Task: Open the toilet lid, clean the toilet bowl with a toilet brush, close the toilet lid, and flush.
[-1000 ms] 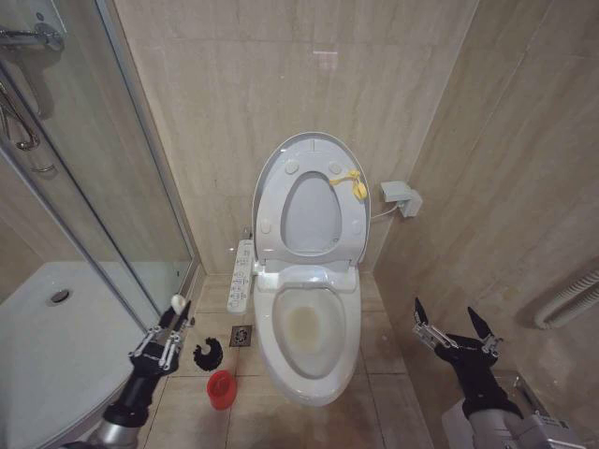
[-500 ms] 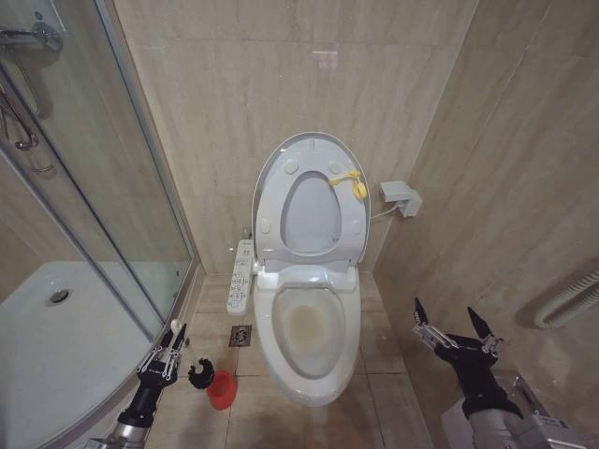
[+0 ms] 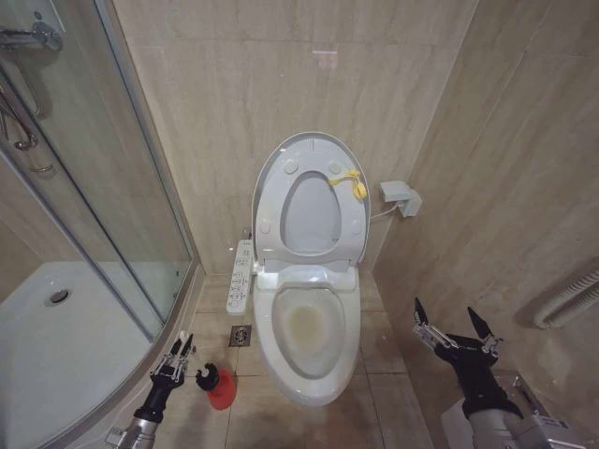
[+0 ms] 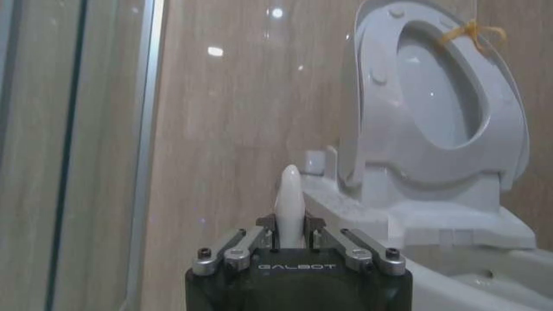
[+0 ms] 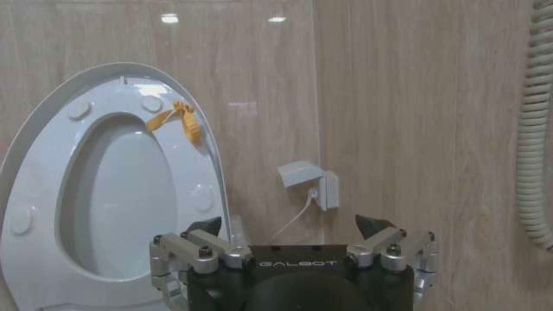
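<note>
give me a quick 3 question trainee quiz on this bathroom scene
1. True or false: the toilet lid stands raised against the wall.
2. Which pincer holds the toilet brush? A. left B. right
3. Fill in: the brush's head sits at the red ____.

Key
1. True; the ring seat is up with it and the toilet bowl is exposed.
2. A; the left pincer is shut on the white handle, while the right pincer waits open beside the bowl.
3. brush holder.

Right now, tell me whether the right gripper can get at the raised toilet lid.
Probably yes. The right gripper hangs open beside the toilet bowl, with nothing between it and the upright toilet lid, though it is some way off.
</note>
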